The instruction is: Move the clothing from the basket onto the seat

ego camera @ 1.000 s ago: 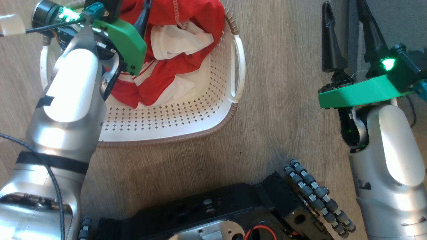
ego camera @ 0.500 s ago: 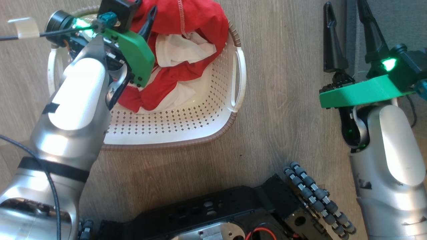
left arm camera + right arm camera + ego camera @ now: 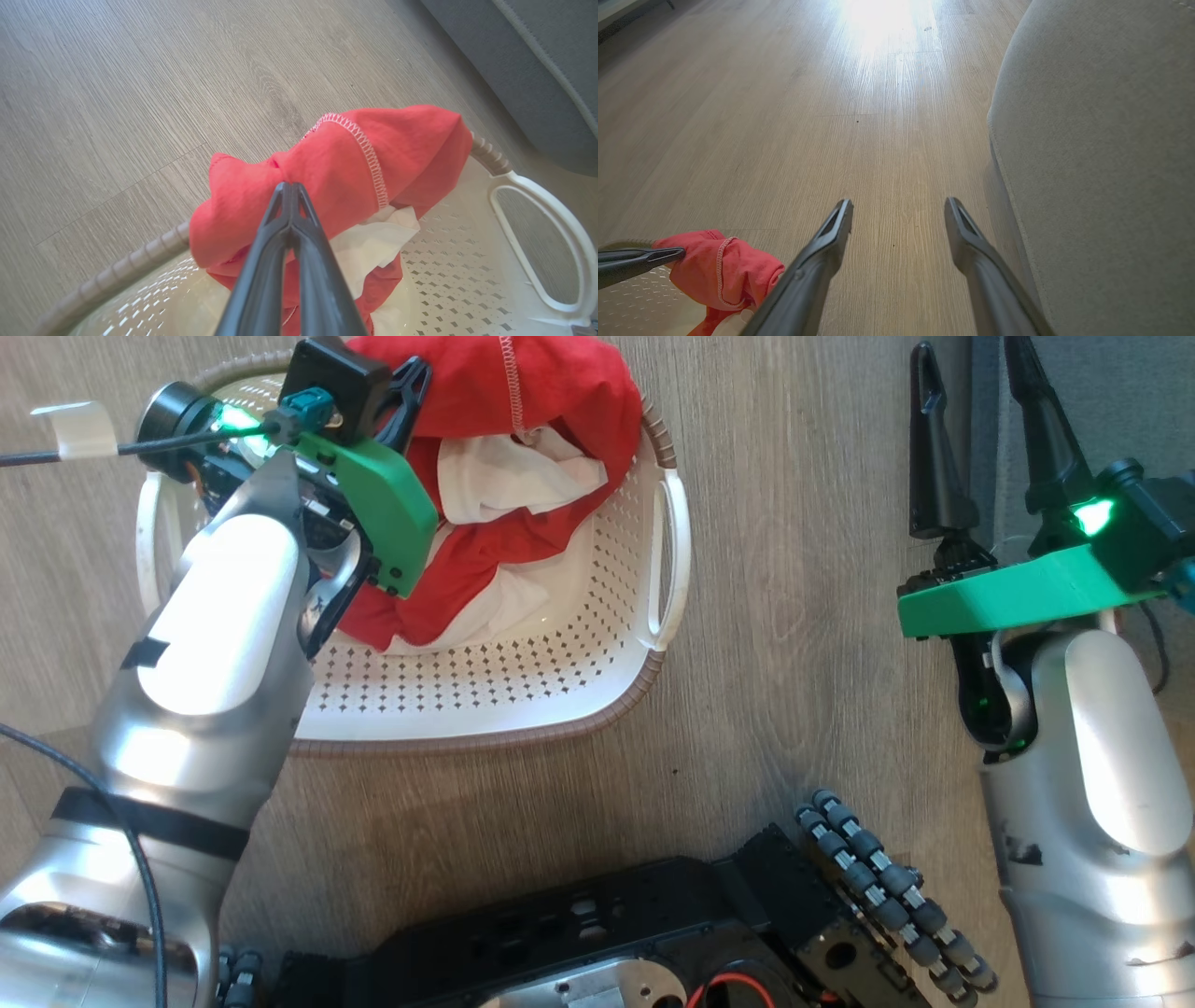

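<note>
L fingers (image 3: 271,242) shut empty over clothing (image 3: 350,158) in basket (image 3: 467,270).

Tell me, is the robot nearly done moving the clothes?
Not nearly. Done: nothing, the clothes sit in the basket. In hand: nothing, the left pincer is shut empty by the red cloth. Left: carrying them to the grey seat beside the open right pincer.
</note>
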You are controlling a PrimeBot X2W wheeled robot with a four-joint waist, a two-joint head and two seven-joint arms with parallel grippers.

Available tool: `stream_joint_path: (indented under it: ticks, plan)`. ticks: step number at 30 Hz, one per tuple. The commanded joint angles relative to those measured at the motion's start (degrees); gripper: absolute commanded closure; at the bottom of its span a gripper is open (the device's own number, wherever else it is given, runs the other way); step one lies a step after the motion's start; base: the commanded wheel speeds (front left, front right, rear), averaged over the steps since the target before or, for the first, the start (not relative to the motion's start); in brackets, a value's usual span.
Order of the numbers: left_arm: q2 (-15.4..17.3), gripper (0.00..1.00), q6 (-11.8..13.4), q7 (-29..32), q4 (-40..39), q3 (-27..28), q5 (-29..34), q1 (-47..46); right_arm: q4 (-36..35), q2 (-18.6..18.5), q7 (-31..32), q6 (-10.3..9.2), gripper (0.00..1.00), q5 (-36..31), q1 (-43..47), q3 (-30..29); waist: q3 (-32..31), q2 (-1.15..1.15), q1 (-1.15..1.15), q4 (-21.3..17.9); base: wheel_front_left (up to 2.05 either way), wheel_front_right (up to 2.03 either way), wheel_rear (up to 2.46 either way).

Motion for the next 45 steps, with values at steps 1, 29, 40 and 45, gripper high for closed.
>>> stream_joint_path:
  ticks: [1,29,40,45]
  plan:
    - [1.4,1.0,0.0,0.1,-1.6,0.6,-0.7,1.6,-1.1,0.1,-0.4,-0.02,0.0,0.6,1.9,0.6,0.0,0.0,0.0,0.0,0.0,0.0,0.0]
    - [0.2,1.0,1.9,-7.4,-7.6,3.6,-8.2,11.5,2.1,0.1,-0.4,-0.02,0.0,-1.8,6.2,-2.1,-12.7,0.0,0.0,4.4,0.0,0.0,0.0]
    - [-0.7,1.0,4.0,-13.7,-11.4,7.5,-11.7,20.3,3.2,0.1,-0.4,-0.02,0.0,-4.3,11.0,-3.8,-23.4,0.0,0.0,7.7,0.0,0.0,0.0]
    - [-0.8,1.0,5.7,-14.6,-15.6,11.3,-11.5,25.6,3.2,0.1,-0.4,-0.02,0.0,-6.3,13.7,-4.7,-29.9,0.0,0.0,9.0,0.0,0.0,0.0]
